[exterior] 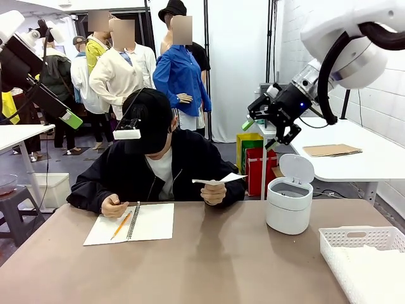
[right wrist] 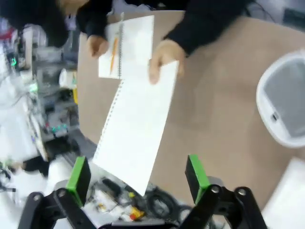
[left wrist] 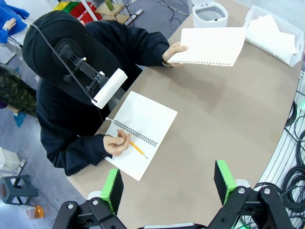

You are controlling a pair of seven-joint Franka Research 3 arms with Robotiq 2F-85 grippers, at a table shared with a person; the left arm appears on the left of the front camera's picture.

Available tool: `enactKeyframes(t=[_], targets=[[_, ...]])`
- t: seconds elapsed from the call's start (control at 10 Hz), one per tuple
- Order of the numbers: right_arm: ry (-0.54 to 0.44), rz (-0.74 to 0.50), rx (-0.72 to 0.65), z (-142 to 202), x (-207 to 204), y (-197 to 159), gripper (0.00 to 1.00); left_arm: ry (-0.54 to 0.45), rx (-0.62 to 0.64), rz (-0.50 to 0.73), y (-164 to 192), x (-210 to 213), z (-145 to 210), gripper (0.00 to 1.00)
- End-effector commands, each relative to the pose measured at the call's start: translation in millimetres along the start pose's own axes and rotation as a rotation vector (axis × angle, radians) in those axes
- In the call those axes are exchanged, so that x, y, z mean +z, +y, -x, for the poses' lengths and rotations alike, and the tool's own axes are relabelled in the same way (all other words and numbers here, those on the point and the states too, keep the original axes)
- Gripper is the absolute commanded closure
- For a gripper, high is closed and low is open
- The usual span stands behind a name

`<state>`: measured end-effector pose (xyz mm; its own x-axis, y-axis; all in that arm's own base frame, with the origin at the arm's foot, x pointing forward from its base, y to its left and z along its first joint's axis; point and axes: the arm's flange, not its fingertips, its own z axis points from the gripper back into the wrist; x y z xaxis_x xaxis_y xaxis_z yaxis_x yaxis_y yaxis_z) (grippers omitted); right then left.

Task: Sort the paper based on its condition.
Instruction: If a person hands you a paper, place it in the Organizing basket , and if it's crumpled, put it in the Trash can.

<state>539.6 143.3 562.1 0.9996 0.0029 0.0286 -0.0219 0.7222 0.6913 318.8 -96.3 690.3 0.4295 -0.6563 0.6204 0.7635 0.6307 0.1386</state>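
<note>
Right end effector (right wrist: 137, 174) is hanging released, pads spread wide, in the upper right of the front view. Its wrist view is looking down on the sheet (right wrist: 138, 124), framed between the pads but well apart from them. Left end effector (left wrist: 168, 183) is likewise standing released, high at upper left, grasping nothing.

Table (exterior: 221, 266) is lying bare across the lower middle. Basket (exterior: 354, 237) is sitting at lower right with white paper inside. Bin (exterior: 288, 209), lid up, is standing at mid right.

Farther off, notebook (exterior: 136, 223) is lying open at left, with one of the person's hands resting on it beside a pencil (exterior: 121, 225). The other hand (exterior: 214, 192) is holding the sheet above the table at centre frame. It is looking flat, with a perforated edge showing.

Judgement: the handover step is beginning and this sheet is not yet sorted. The next move is calling for the right end effector to descend and pinch the free edge, away from the fingers. Room is looking ample mid-table; the bin lid and basket rim are crowding the right.
</note>
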Motion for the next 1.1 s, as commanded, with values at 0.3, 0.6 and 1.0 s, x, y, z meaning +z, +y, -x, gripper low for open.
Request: enactKeyframes(t=[0.3,0.6,1.0], targets=[[0.027,0.001,-0.201,2.9,-49.1,-20.3,0.00,-0.002,0.001,0.001,0.2,0.7,0.3,0.00],[0.024,0.012,-0.205,-6.0,-33.3,-18.5,0.00,-0.002,0.001,0.001,0.2,0.7,0.3,0.00],[0.135,-0.106,-0.243,-17.5,-60.1,-29.7,0.00,-0.002,0.001,0.001,0.2,0.7,0.3,0.00]])
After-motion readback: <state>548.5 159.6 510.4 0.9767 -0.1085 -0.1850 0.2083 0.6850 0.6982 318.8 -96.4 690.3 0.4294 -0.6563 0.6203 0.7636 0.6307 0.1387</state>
